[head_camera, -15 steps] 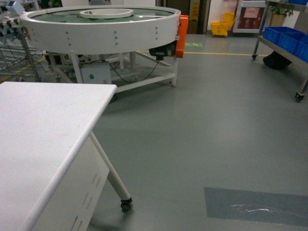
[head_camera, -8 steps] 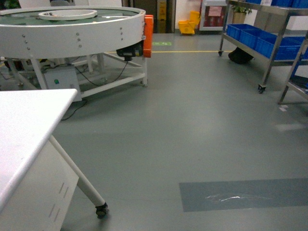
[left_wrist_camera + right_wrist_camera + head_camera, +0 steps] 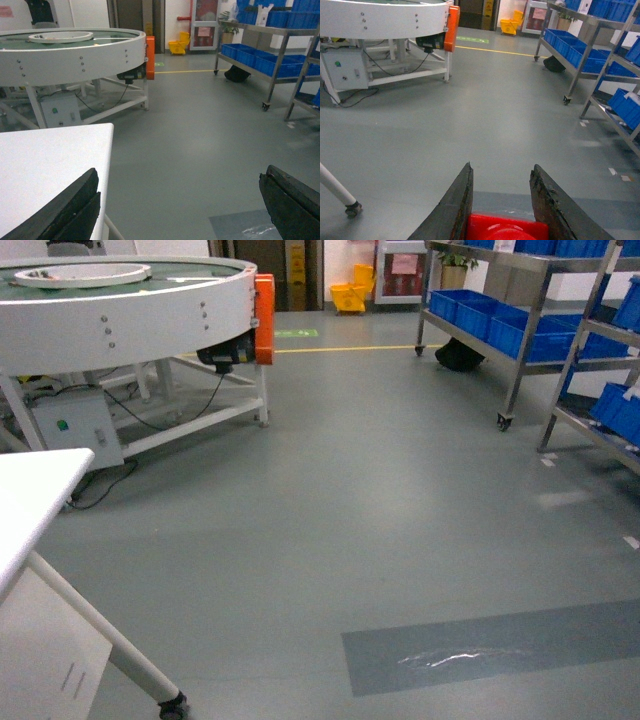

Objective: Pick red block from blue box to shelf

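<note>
Two changes stand out in the head view over the last second: the white bench (image 3: 30, 490) has slid from filling the left half to a sliver at the left edge, and the shelf (image 3: 520, 340) with its blue crates (image 3: 490, 320) has swung in from the far right. My reading is that the base is turning toward the shelf, so the carry leg is under way and the placing is not yet started

Only the right wrist view shows the red block (image 3: 506, 227): it sits pinched between the dark fingers of the right end effector (image 3: 502, 220), its round stud just visible at the bottom edge. The head view shows neither arm nor block. The left wrist view shows the left end effector (image 3: 180, 205) spread wide with nothing between its fingers, above the bench corner. Blue boxes appear in every view. The round conveyor (image 3: 120, 300) stands well apart, at the left
</note>
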